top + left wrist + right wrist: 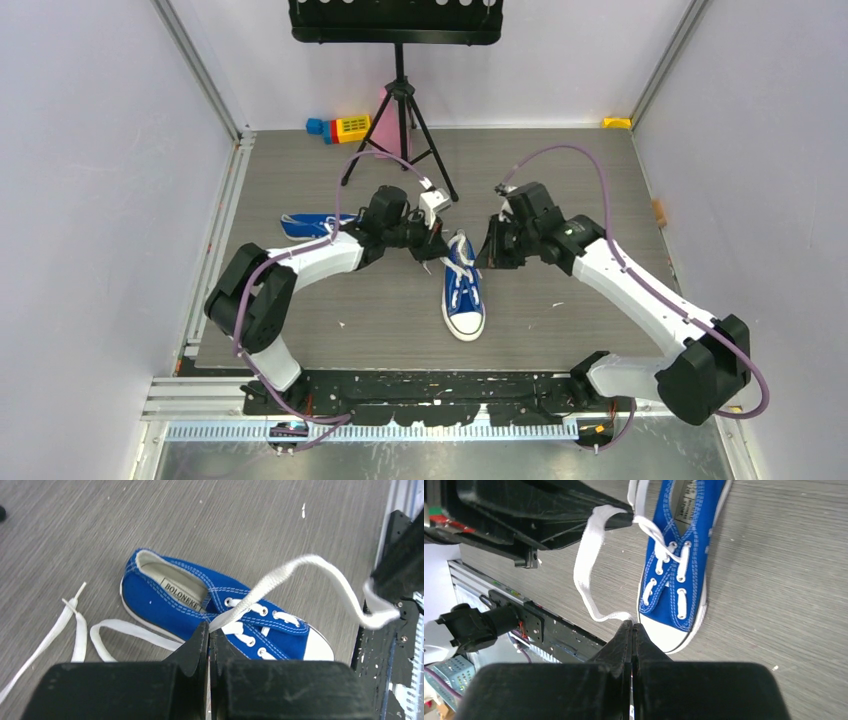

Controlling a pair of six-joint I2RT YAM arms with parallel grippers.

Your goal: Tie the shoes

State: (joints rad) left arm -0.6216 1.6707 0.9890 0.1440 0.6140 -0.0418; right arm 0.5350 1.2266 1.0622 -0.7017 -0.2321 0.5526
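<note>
One blue sneaker (463,290) stands mid-table, its white toe cap toward the arm bases. It also shows in the left wrist view (220,612) and in the right wrist view (679,575). The second sneaker (312,224) lies at the left, partly hidden behind my left arm. My left gripper (437,243) is just left of the first shoe's opening, shut (209,628) on a white lace (300,565). That lace arcs slack across to my right gripper (488,254), which is shut (631,625) on its other part (585,570). The other lace (100,635) lies loose on the table.
A black tripod stand (400,130) stands at the back centre, with coloured toy blocks (340,128) and a pink item beside it. A yellow object (617,122) sits at the back right corner. Metal rails (400,400) run along the near edge.
</note>
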